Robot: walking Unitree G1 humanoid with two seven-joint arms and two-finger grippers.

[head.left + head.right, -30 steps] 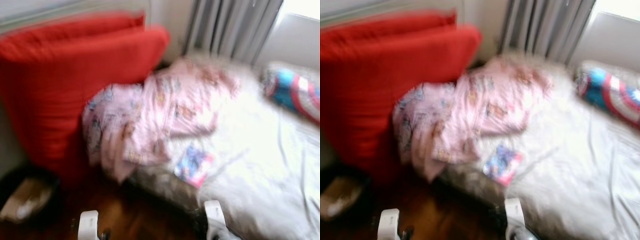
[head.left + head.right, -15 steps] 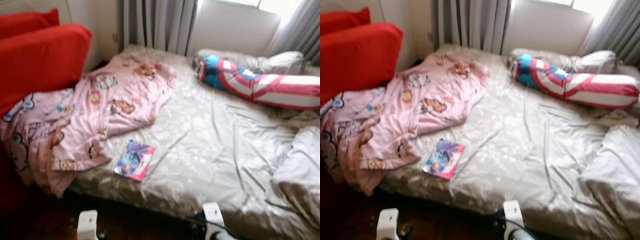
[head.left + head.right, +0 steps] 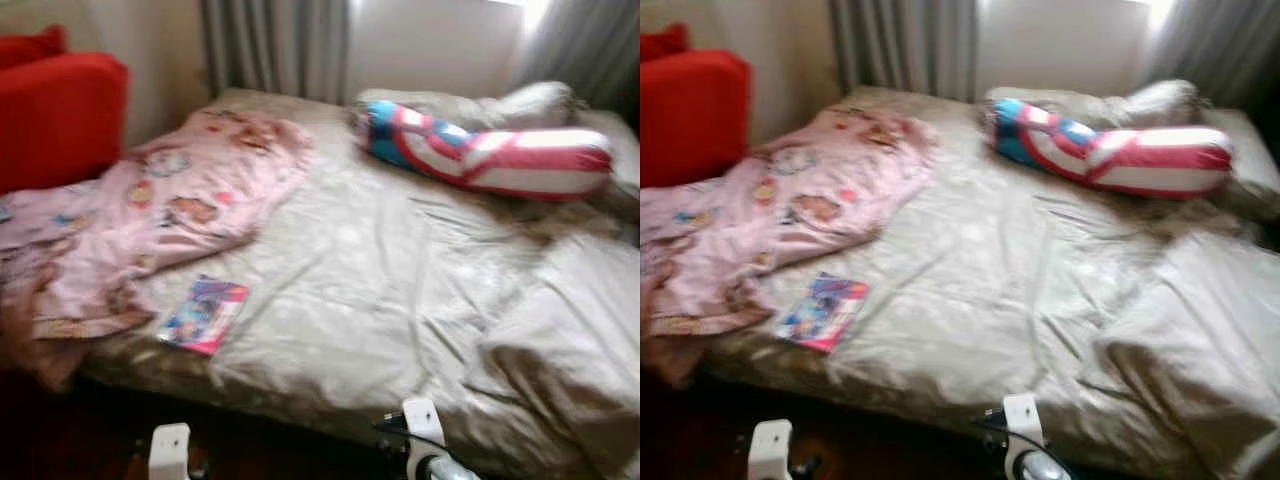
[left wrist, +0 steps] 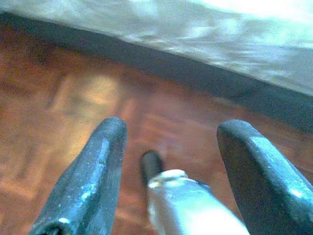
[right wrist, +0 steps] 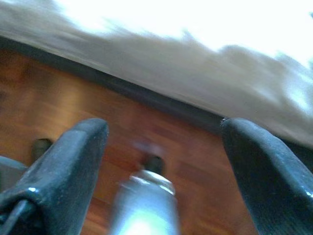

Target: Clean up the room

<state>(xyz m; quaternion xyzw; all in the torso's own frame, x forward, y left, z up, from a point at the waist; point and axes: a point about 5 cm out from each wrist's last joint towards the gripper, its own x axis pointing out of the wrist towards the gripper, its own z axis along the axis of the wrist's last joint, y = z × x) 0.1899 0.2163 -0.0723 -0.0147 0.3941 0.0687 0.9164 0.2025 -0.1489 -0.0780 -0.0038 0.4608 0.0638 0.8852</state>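
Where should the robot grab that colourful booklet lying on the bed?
Probably by the booklet's near short edge, coming in low from the bed's foot side. It lies flat close to that edge, so a claw finger could slide under it there.

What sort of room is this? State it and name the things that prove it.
Most likely a bedroom, perhaps a child's. A bed with rumpled sheets takes up most of the view, with a pink cartoon-print blanket across it, a long striped bolster pillow at its head, and grey curtains behind.

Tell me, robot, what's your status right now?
Left gripper and right gripper open, low over wood floor. Pink blanket rumpled; booklet on bed.
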